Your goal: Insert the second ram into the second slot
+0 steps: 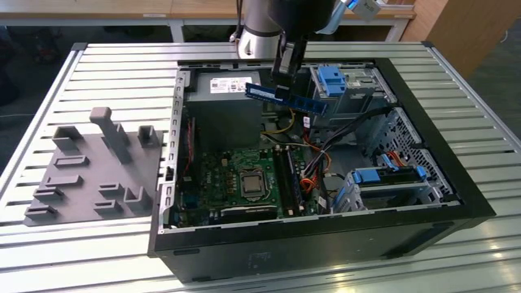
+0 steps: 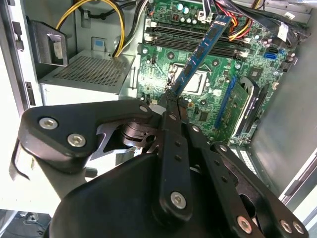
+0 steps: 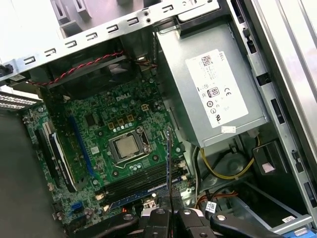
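Claw (image 1: 282, 90): mine, black, hanging from the arm over the open computer case (image 1: 326, 244). My fingers are closed flat on the two faces of the second ram (image 1: 287, 99); nothing else is in my grip.

Second ram: thin blue stick, held in the air above the case interior, tilted, touching no part of the board. In the exterior view it sits in front of the power supply (image 1: 224, 97) and beside a blue drive latch (image 1: 332, 79). In the second wrist view it runs out from my fingertips (image 2: 171, 96) as a long blue strip (image 2: 203, 47) over the board. In the first wrist view it shows edge-on (image 3: 168, 158), a thin line rising from my claw (image 3: 168, 201).

Memory slots (image 1: 289, 177): long dark parallel rows on the green motherboard (image 1: 219, 177), just beside the processor socket (image 1: 251, 182). The stick is above them and apart from them in both wrist views (image 3: 138, 181). I cannot tell whether any slot is filled.

Power supply: grey box with pale label (image 3: 213, 94), beside the board.

Fixture plate (image 1: 89, 177): grey, with upright pegs, on the slatted table (image 1: 122, 73) to the exterior view's left of the case.
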